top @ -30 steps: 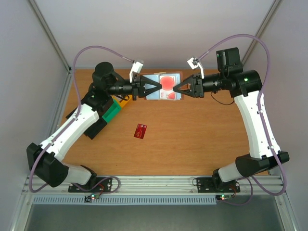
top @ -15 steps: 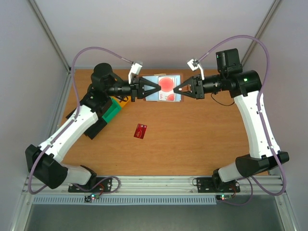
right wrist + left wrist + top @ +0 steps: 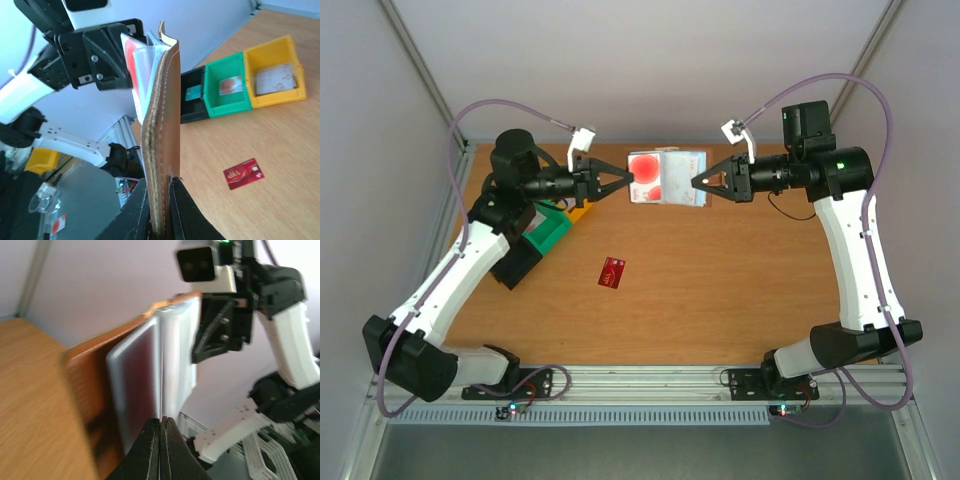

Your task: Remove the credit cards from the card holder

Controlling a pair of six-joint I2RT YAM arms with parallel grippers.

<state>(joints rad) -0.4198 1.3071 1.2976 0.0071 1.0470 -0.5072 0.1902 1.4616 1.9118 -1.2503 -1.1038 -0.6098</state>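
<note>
The card holder point(image 3: 678, 180) hangs open above the back of the table, brown outside point(image 3: 162, 115), pale grey-blue inside point(image 3: 177, 350). My right gripper point(image 3: 696, 184) is shut on its right edge, the leather pinched between the fingertips point(image 3: 161, 184). From the left, my left gripper point(image 3: 628, 176) is shut point(image 3: 161, 421) on the edge of a white credit card point(image 3: 645, 178) with red circles that sticks out of the holder's left side point(image 3: 142, 375). A red credit card point(image 3: 612, 272) lies flat on the table point(image 3: 243, 173).
Green point(image 3: 550, 232), yellow point(image 3: 578, 208) and black point(image 3: 513, 262) bins stand in a row under the left arm. The green bin point(image 3: 227, 85) and yellow bin point(image 3: 274, 75) hold cards. The back wall is close behind the holder.
The right gripper closed on the holder's edge. The left gripper has drawn back to the left with the white card, which now juts out of the holder's left side.
</note>
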